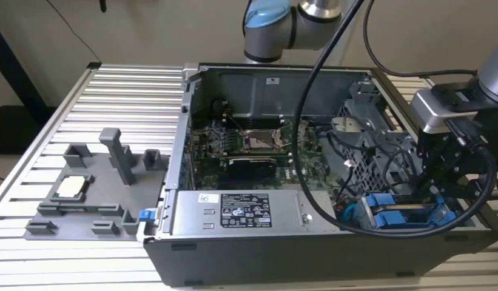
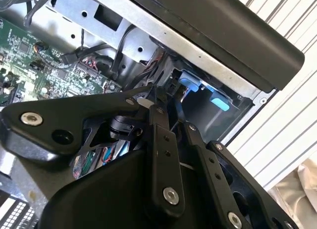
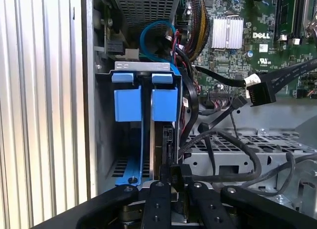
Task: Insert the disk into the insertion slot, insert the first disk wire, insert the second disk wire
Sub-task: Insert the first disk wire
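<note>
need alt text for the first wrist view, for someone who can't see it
The gripper sits close against the near end of the disk, which stands on edge in its blue carrier inside the insertion slot, beside a second blue carrier. A loose black cable connector lies over the green motherboard.

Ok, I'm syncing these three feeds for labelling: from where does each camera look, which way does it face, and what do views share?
Exterior view: off the arm, looking down into the open computer case; the arm and gripper show.
First wrist view: on the arm, looking along the gripper at the blue disk carriers and motherboard.
Second wrist view: on the arm, looking past the gripper at the case's edge.
Shared: all three show the gripper and the blue disk carriers.
</note>
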Controlling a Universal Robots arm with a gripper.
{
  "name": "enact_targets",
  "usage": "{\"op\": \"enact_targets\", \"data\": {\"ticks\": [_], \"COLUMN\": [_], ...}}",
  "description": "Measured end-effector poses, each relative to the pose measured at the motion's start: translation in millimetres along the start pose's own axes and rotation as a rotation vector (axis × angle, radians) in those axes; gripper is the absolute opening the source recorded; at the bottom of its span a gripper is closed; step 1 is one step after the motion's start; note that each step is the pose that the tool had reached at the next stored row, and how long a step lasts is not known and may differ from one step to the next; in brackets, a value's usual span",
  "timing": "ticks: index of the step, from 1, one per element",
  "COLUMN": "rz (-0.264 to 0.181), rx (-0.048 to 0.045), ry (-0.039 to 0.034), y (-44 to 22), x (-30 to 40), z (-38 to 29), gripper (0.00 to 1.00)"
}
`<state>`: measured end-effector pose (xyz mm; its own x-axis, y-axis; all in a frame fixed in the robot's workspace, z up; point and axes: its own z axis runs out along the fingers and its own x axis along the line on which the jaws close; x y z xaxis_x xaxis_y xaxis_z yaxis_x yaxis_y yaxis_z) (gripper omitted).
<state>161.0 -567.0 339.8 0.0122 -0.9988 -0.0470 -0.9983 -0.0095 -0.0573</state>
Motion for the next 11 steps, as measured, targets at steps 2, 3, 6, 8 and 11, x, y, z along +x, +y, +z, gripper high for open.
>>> {"op": "enact_targets", "data": {"ticks": [2,3,6,8,11], "rz": [0.0,0.001,0.004,0.006,0.009], "rx": [0.0,0.0,0.0002,0.0003,0.0004], "ry": [-0.0001,-0.0001,0.001,0.0011,0.0011], "y": [-0.1,-0.1,-0.1,-0.1,-0.1], "x": [0.0,0.0,0.1,0.1,0.2], "z": [0.5,0.9,1.5,2.0,2.8], "gripper": [0.2,0.2,0.2,0.2,0.2]}}
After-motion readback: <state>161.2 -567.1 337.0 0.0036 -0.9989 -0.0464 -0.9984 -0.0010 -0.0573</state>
